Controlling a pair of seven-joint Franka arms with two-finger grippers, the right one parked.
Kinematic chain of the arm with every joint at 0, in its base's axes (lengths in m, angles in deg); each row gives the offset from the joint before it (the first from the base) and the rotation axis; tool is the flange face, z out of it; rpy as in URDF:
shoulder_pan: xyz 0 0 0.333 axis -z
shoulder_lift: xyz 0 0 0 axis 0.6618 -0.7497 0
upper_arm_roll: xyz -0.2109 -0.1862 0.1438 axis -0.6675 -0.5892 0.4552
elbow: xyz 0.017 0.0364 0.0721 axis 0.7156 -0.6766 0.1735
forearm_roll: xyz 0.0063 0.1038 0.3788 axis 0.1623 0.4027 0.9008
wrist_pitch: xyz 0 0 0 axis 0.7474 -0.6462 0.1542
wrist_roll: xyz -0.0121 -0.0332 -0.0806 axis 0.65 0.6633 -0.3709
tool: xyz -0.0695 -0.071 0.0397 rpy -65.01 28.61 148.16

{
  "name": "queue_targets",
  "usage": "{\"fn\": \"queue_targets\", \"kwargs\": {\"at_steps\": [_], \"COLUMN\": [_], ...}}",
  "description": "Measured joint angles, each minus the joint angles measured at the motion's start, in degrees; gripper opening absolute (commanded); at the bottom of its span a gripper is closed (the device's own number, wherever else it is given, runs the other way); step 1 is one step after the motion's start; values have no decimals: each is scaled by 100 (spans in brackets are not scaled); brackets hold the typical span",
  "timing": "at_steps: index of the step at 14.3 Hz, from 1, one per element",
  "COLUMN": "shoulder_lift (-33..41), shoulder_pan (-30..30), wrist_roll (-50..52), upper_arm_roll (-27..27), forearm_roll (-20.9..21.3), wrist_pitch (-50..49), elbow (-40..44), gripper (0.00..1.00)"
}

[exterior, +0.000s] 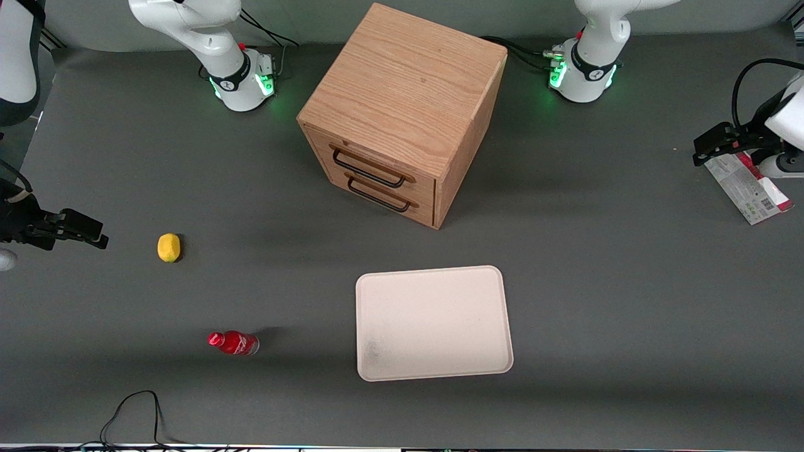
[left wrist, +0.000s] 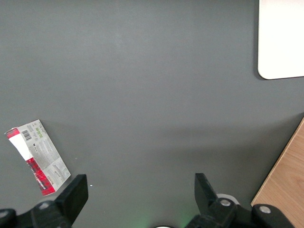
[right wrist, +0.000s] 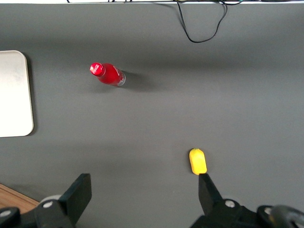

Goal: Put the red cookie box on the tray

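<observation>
The box (exterior: 747, 188) lies flat on the dark table (exterior: 597, 282) at the working arm's end, printed grey-white face up with its red edge showing, well apart from the tray (exterior: 433, 323). The pincer (exterior: 713, 145) hangs just beside the box, above the table, and touches nothing; in the wrist view its two black fingers (left wrist: 76, 192) stand wide apart with bare table between them, and the box (left wrist: 38, 156) lies off to one side of that gap. The tray sits flat near the middle of the table, nearer the front camera than the cabinet (exterior: 402, 113). A lemon (exterior: 168, 247) and a red bottle (exterior: 233, 343) lie toward the parked arm's end.
</observation>
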Motion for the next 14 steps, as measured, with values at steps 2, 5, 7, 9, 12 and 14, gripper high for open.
{"fn": "queue_targets", "kwargs": {"at_steps": [2, 5, 7, 9, 12, 14], "shoulder_lift": [-2, -9, -23, -67, -159, -247], "shoulder_pan": [-4, -7, -33, -73, -152, -188], "wrist_roll": [-1, -1, -1, -31, -87, -163], "upper_arm_roll": [6, 9, 97, 497, 1422, 2013], "forearm_roll": [1, 10, 54, 213, 324, 335], "wrist_pitch": [-8, -10, -16, 11, 695, 1664], "elbow": [0, -4, -62, -244, -770, -1374], "gripper": [100, 100, 100, 100, 100, 100]}}
